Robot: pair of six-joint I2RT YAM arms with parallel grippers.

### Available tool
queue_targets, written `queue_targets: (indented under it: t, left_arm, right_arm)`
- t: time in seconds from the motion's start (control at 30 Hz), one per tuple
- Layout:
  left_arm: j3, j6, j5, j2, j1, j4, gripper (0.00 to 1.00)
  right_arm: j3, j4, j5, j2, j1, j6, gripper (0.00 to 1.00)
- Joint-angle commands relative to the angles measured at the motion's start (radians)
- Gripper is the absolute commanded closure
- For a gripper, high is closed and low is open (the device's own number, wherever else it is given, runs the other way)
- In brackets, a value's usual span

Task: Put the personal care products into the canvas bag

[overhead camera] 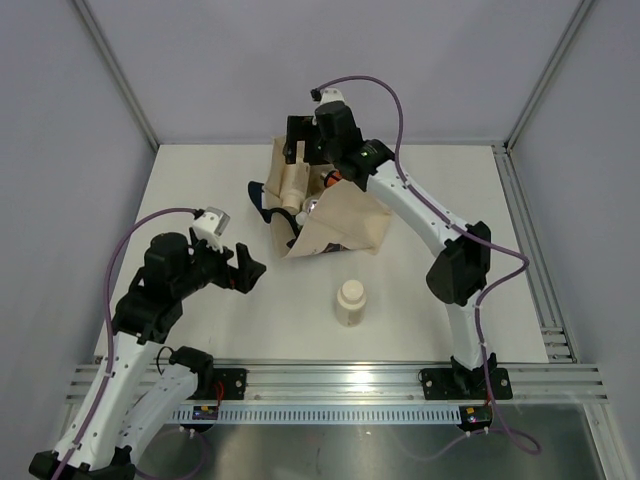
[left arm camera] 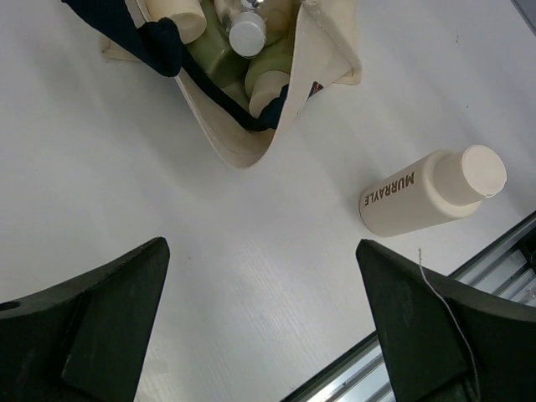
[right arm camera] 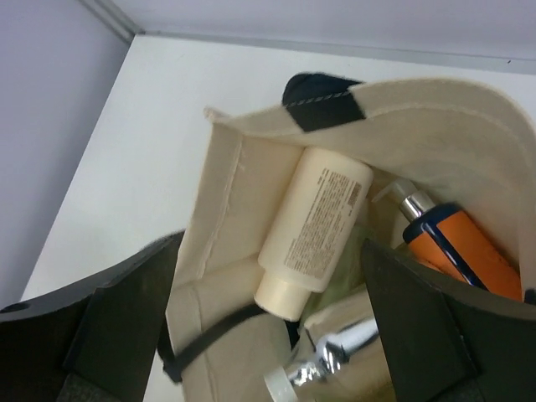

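Note:
The canvas bag (overhead camera: 345, 225) lies open at the back middle of the table, its navy handle (left arm camera: 159, 42) showing. My right gripper (overhead camera: 305, 155) hangs open over its mouth. Below the spread jaws (right arm camera: 272, 293) a cream-white bottle (right arm camera: 314, 226) rests loose inside the bag (right arm camera: 226, 193), beside an orange bottle (right arm camera: 469, 247) and a shiny silver one (right arm camera: 335, 360). Pale green bottles (left arm camera: 213, 63) also lie in the bag (left arm camera: 243, 142). One beige bottle (overhead camera: 350, 303) stands alone on the table, lettered MURRAYLE (left arm camera: 427, 193). My left gripper (overhead camera: 235, 265) is open and empty (left arm camera: 264, 318), left of that bottle.
An aluminium rail (overhead camera: 340, 380) runs along the near table edge, close under the left gripper (left arm camera: 494, 260). Grey walls enclose the table on three sides, and a metal strip (overhead camera: 530, 260) borders its right edge.

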Motion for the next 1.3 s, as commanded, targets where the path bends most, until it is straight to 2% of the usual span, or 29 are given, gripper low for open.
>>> queue_targets:
  t: [0.0,0.17,0.23,0.27,0.33,0.37,0.4,0.43,0.47,0.53,0.57,0.73,0.77,0.9,0.93,1.03,1.27]
  left_arm:
    - [0.001,-0.025,0.005,-0.039,-0.003,0.068,0.01]
    - [-0.013,-0.025,0.042,-0.082,-0.003,0.111,0.01]
    - [-0.018,-0.031,0.068,-0.059,-0.003,0.111,0.01]
    - [-0.021,-0.040,0.113,-0.046,-0.003,0.119,0.01]
    - [-0.036,-0.053,0.178,-0.005,-0.003,0.142,0.01]
    - [-0.062,-0.060,0.277,0.010,-0.003,0.183,0.01]
    - [-0.077,-0.077,0.319,0.033,-0.003,0.206,0.01]
    - [-0.091,-0.105,0.407,0.074,-0.005,0.237,0.01]
    - [-0.140,-0.153,0.477,0.096,-0.005,0.337,0.01]
    - [-0.191,-0.203,0.644,0.159,-0.011,0.459,0.01]
    - [-0.220,-0.241,0.646,0.171,-0.044,0.526,0.01]
    - [-0.185,-0.186,0.547,0.184,-0.200,0.459,0.01]
    - [-0.190,-0.206,0.537,0.175,-0.221,0.468,0.01]
    - [-0.222,-0.269,0.441,0.187,-0.237,0.458,0.01]
    - [-0.201,-0.277,0.346,0.197,-0.240,0.421,0.01]
    - [-0.159,-0.235,0.202,0.208,-0.267,0.350,0.01]
    - [-0.147,-0.200,0.134,0.182,-0.267,0.384,0.01]
  right_arm:
    - [-0.059,0.063,-0.147,-0.177,0.010,-0.181,0.00]
    - [-0.306,0.066,-0.271,-0.416,-0.018,-0.367,0.01]
    - [-0.386,0.051,-0.397,-0.493,-0.071,-0.430,0.01]
    - [-0.462,0.019,-0.581,-0.570,-0.105,-0.512,0.01]
    - [-0.556,0.011,-0.719,-0.651,-0.217,-0.568,0.00]
    - [-0.661,0.022,-0.847,-0.737,-0.265,-0.597,0.00]
    - [-0.713,0.026,-0.921,-0.776,-0.317,-0.617,0.01]
    - [-0.765,0.028,-0.973,-0.818,-0.366,-0.654,0.00]
    - [-0.855,0.011,-1.039,-0.893,-0.451,-0.676,0.00]
    - [-0.940,-0.029,-1.075,-0.963,-0.507,-0.758,0.01]
    - [-1.033,-0.036,-1.071,-1.038,-0.542,-0.768,0.00]
    - [-1.268,0.014,-1.110,-1.228,-0.671,-0.756,0.00]
    - [-1.309,0.028,-1.142,-1.254,-0.754,-0.753,0.00]
    - [-1.313,0.022,-1.230,-1.233,-0.892,-0.731,0.00]
    - [-1.311,0.022,-1.244,-1.216,-0.906,-0.726,0.00]
    - [-1.311,0.013,-1.256,-1.207,-0.922,-0.729,0.00]
    - [-1.313,0.023,-1.248,-1.215,-0.954,-0.716,0.01]
